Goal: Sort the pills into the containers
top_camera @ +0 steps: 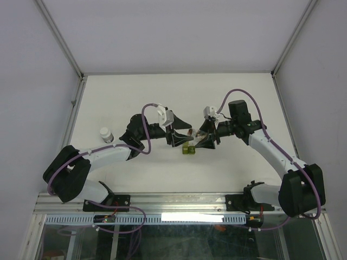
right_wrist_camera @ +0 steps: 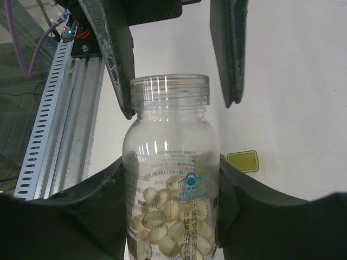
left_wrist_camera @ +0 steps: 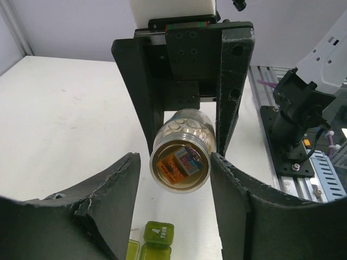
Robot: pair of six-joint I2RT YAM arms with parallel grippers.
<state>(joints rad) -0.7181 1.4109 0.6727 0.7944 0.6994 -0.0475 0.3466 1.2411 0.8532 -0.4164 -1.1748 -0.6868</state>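
A clear bottle (top_camera: 191, 132) with its neck capped hangs level above the table, and my right gripper (right_wrist_camera: 172, 165) is shut on its body (right_wrist_camera: 171, 184). Pale tan pills (right_wrist_camera: 173, 227) fill its lower part. My left gripper (left_wrist_camera: 173, 160) faces the bottle's end (left_wrist_camera: 179, 165), open, with one finger (left_wrist_camera: 227, 184) touching it. The other finger (left_wrist_camera: 116, 184) stands a sliver off. In the right wrist view those fingers (right_wrist_camera: 116, 59) flank the neck. The green container (top_camera: 188, 150) lies on the table just below (left_wrist_camera: 157, 238), with a lid flipped out (right_wrist_camera: 242, 161).
A white-capped greyish vial (top_camera: 106, 134) stands upright on the table to the left, beside my left arm. An aluminium rail (top_camera: 179, 203) runs along the near edge. The right arm's base (left_wrist_camera: 293, 124) is bolted there. Enclosure walls frame the white table (top_camera: 179, 92).
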